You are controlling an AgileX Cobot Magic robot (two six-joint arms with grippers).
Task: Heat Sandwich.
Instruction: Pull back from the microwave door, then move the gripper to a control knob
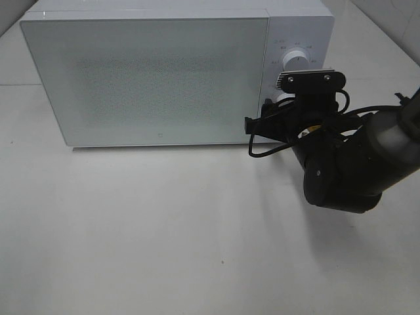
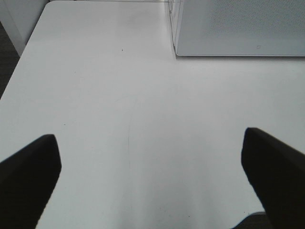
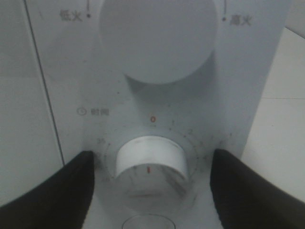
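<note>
A broad white desk fills nearly every view, matte and pale, with a few faint scuffs and a thin curved mark showing in the left wrist view. At its far left edge a dark strip of floor drops away. Behind the far corners in the high view lie light surfaces that may be wall or floor tile; the view is too cropped to say which.

A white microwave stands at the back of the desk. Its door, a wide frosted, speckled panel, is shut. The sandwich shows in no view, and the frosted panel does not let me tell whether it lies inside.

The black right arm reaches in from the right toward the microwave's control panel, with a cable looping below its wrist.

The left hand hovers over bare desk near the microwave's front left corner, its two dark fingers spread wide and holding nothing.

The right hand faces the control panel, released. Its fingers stand on either side of the lower knob with a gap on each side, not touching it.

The upper knob is a larger plain white disc. The lower knob sits inside a ring of printed numbers, with a red zero above it.
</note>
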